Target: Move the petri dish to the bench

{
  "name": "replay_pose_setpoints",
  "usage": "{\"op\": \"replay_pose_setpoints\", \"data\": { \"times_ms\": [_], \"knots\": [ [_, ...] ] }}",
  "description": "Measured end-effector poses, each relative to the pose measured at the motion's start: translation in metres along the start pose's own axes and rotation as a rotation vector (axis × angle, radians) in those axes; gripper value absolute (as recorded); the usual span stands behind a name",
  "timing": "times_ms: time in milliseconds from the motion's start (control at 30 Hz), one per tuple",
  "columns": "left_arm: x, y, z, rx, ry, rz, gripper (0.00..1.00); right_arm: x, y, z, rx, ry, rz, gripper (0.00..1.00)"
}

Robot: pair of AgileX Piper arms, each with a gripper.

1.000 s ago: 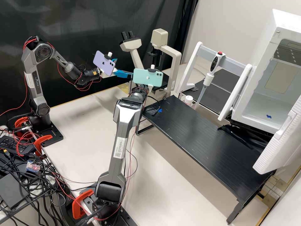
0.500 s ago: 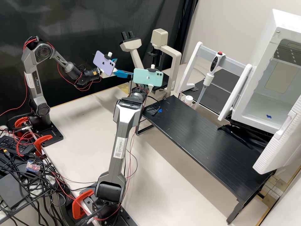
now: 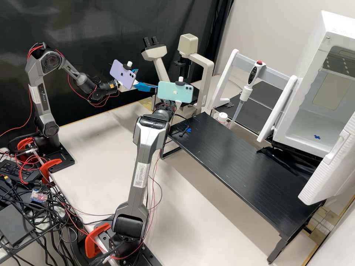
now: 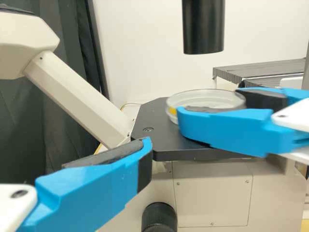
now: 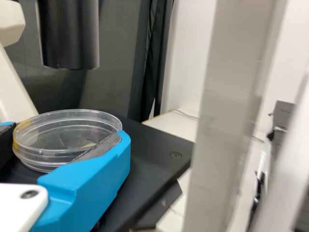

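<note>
Over the last half second the dark grey right arm (image 3: pixel 142 159) has nudged very slightly, its mint-green phone (image 3: pixel 175 92) a touch further across the high view, while the dark grey left arm (image 3: pixel 41 92) has stayed put; I read this as fine alignment at the beige microscope (image 3: pixel 205 79), with the carry to the bench still ahead. The round, clear plastic petri dish (image 5: pixel 67 133) lies between the white right gripper's fingers, over the flat black stage (image 4: pixel 161 137); whether it rests there or is slightly raised I cannot tell. The white left gripper (image 4: pixel 163 129) is open, its two blue fingers apart with nothing between their tips, and one of the right gripper's overlaps the dish's edge in its wrist view. The right gripper is shut, but whether it has hold of the dish, I cannot tell. The dish may be meant to ride between both grippers, in which case uneven movement could tip it. The black condenser tube (image 4: pixel 203 26) hangs above the dish, and the beige upright column (image 5: pixel 224 96) stands close beside the right gripper. Past that column from the grippers runs the black ribbed raised bench (image 3: pixel 240 166), over a pale tabletop (image 3: pixel 98 151); a white pipette (image 3: pixel 244 94) hangs beyond it, near an open white cabinet (image 3: pixel 338 27), with a black curtain (image 3: pixel 85 22) behind the arms.
</note>
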Motion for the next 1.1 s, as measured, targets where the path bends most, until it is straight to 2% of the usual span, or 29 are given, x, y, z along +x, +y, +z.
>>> {"op": "replay_pose_setpoints", "data": {
  "times_ms": [300, 467, 700, 933, 1033, 1100],
  "knots": [
    [0.0, 0.0, 0.0, 0.0, 0.0, 0.0, 1.0, -0.042, 0.013, -0.004, -0.035, 0.048, 0.077, 0.0],
    [0.0, 0.0, 0.0, 0.0, 0.0, 0.0, 1.0, -0.063, 0.014, 0.0, -0.039, 0.062, 0.068, 0.0],
    [0.0, 0.0, 0.0, 0.0, 0.0, 0.0, 1.0, -0.085, 0.022, 0.01, 0.003, 0.081, 0.103, 0.0],
    [0.0, 0.0, 0.0, 0.0, 0.0, 0.0, 1.0, -0.113, 0.024, 0.025, 0.006, 0.116, 0.138, 0.0],
    [0.0, 0.0, 0.0, 0.0, 0.0, 0.0, 1.0, -0.133, 0.024, 0.034, -0.004, 0.147, 0.165, 0.0],
    [0.0, 0.0, 0.0, 0.0, 0.0, 0.0, 1.0, -0.144, 0.026, 0.04, 0.007, 0.157, 0.191, 0.0]
  ]
}}
